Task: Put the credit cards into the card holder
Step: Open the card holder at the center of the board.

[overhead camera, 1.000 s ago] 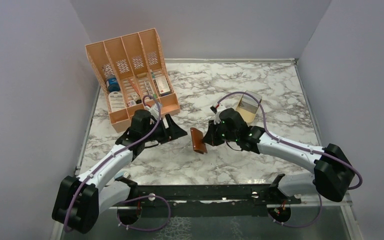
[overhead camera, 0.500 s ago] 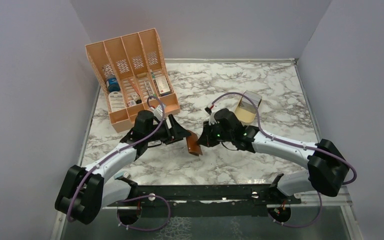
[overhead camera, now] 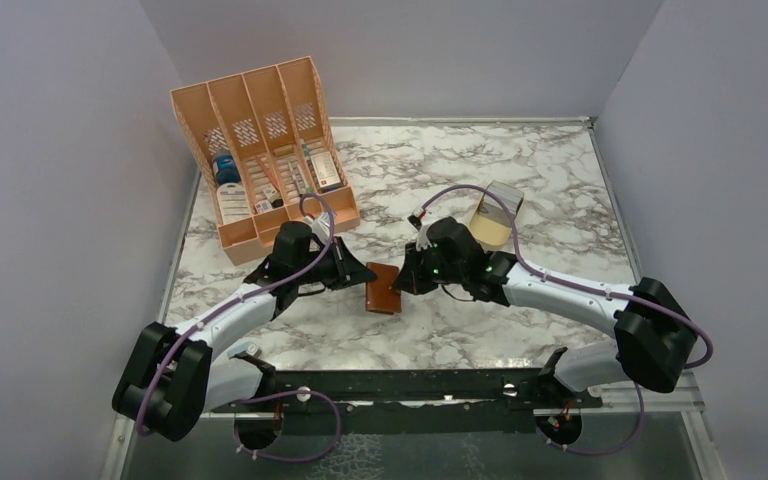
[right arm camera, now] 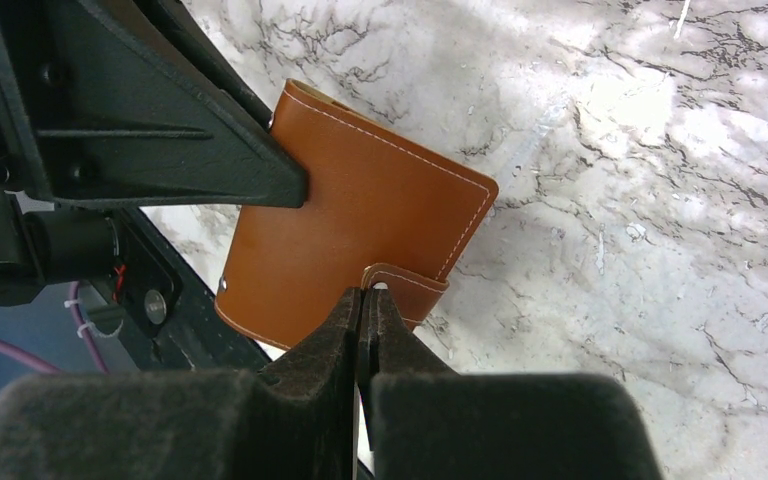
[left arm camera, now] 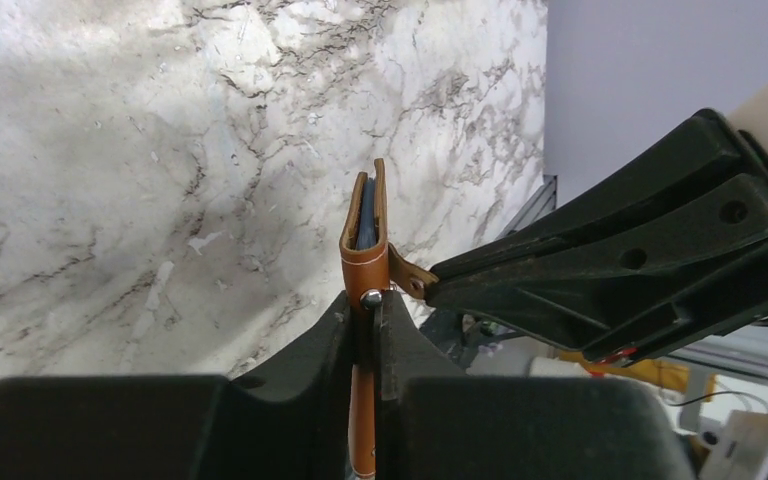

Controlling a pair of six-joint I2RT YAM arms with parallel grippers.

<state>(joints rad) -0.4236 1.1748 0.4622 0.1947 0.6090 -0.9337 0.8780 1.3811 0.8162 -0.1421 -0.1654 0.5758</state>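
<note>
Card holder (overhead camera: 382, 289) at mid-table (overhead camera: 440, 170), leaves together. My left gripper (overhead camera: 362, 273) clamps its body; my right gripper (overhead camera: 406, 284) pinches the snap tab (right arm camera: 405, 290). No card in either. Judgement: early stage, holder unopened, all cards left to load.

On my top feed the left arm (overhead camera: 222, 318) and the right arm (overhead camera: 565, 290) are white tube links between chunky black joint housings. Each carries a purple cable (overhead camera: 470, 187). Just behind the right fingers (right arm camera: 310, 365), small green lights (overhead camera: 438, 269) glow on the black wrist block. The fingers are matte black wedges tapering to thin tips, with round screw recesses (left arm camera: 732, 212) along their flanks.
</note>
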